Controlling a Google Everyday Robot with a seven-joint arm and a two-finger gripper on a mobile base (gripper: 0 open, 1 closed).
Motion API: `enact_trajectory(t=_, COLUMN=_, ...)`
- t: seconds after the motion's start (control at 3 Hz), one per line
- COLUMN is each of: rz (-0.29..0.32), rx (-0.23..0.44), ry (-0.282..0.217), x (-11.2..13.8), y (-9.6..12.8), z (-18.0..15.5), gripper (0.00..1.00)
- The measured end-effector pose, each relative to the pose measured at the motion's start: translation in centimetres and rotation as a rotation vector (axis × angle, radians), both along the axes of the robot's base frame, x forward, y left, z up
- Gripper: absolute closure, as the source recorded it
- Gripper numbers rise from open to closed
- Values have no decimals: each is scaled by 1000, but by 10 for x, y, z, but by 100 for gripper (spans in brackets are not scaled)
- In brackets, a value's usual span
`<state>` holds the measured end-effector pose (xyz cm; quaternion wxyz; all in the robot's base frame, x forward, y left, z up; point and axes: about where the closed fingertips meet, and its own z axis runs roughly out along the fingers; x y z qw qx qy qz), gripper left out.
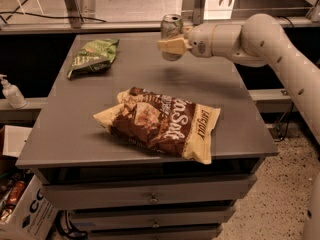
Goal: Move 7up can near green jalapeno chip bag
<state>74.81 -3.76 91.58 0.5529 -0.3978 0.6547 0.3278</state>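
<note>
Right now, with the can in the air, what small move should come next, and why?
Probably carry the can left, toward the green bag. The gripper is shut on the can above the table's far side, while the green bag lies at the far left corner. The brown bag sits nearer the front, off that path.

Grey tabletop [150, 74] on grey metal drawer cabinet [150, 211]; small pull on top drawer front [152, 199]. Speckled floor [280, 194] at right. Pale ledge [262, 95] runs behind cabinet on both sides; white pump bottle [11, 91] stands on its left stretch. Cardboard box [32, 216] with dark lettering at lower left. Metal uprights [192, 1] and black cable [30, 6] along back. Warm, dim light. End effector [172, 45] clamped on 7up can [171, 25], raised above far part of tabletop.
</note>
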Motion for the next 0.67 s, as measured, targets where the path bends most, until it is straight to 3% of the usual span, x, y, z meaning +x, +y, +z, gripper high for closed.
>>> enact_trajectory(t=0.67, rz=138, rx=-27, ry=-25, x=-33, y=101, z=-9, gripper=100)
